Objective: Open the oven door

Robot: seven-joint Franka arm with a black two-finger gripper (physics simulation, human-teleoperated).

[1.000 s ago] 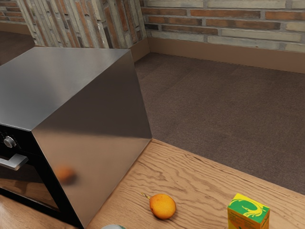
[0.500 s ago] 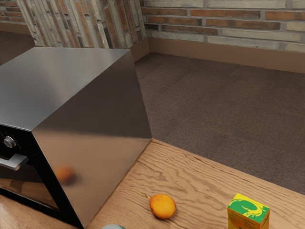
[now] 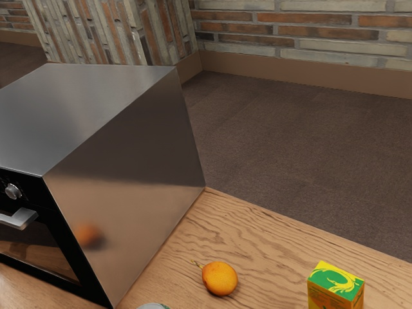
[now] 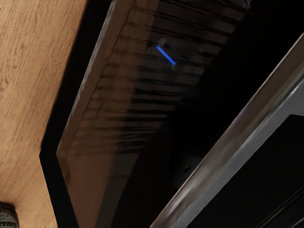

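**Handle beside our line of sight, its length along the door's top edge**

We find the oven (image 3: 122, 193) at the left of the frame in the exterior view, its door (image 3: 69, 270) shut in the lower left. The handle (image 3: 19, 219) sits at the left edge, just under the knob (image 3: 13, 191), its long axis running across the door's top edge.

From the wrist view we judge that our hand faces the door, aimed more at the glass (image 4: 104, 142) than at the handle, which lies off to the panel side, near us. The bar runs slantwise to our view. So we judge the coming move to be a shift from the glass toward the panel, with the pincer turned to close across the bar, not along it. We cannot tell whether the pincer is wide or narrow. If we close while off to the glass side, we may miss the bar or knock it.

The fruit (image 3: 220, 279) and carton (image 3: 336, 283), lower centre and lower right of the exterior frame, seem out of the door's way.
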